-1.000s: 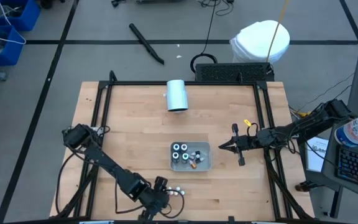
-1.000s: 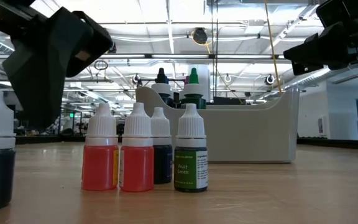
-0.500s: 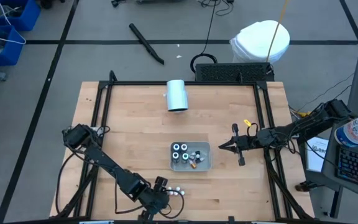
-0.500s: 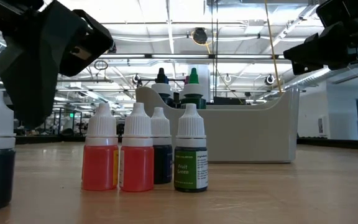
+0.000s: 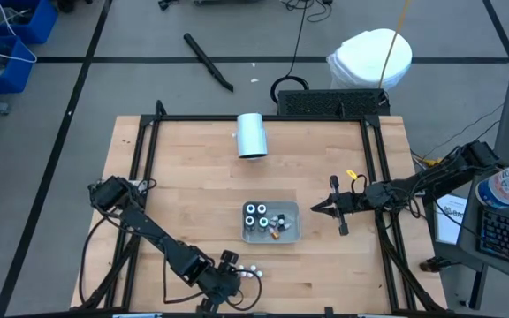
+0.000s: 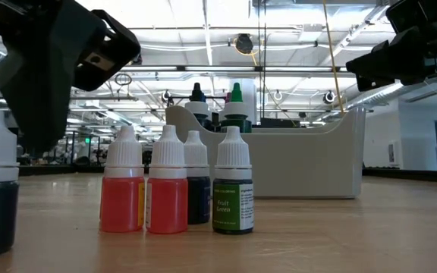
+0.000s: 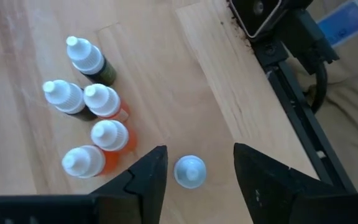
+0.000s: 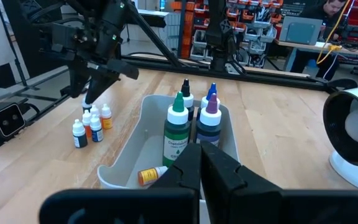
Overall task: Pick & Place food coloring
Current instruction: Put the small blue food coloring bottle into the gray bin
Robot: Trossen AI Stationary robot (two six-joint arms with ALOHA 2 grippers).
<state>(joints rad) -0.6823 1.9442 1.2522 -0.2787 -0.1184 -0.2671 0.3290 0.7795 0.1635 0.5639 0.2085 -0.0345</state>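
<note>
High view: the left gripper [image 5: 230, 276] is hovering at the table's near edge over the loose food coloring bottles [image 5: 251, 272]; the grey tray [image 5: 292, 235] is already holding several.

Low view: four bottles are standing clustered, the Fruit Green bottle [image 6: 233, 191] foremost.

Left wrist view: fingers apart, the jaws are straddling a lone white-capped bottle [image 7: 189, 172], apparently lining up a grasp.

Right wrist view: the right gripper [image 8: 199, 163], fingers together, is waiting beside the tray.

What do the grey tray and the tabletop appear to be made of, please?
The grey tray looks like moulded plastic, matte: smooth rounded walls, even colour. The tabletop looks like wood, probably butcher-block, with a low sheen: visible grain and joined strips.
</note>
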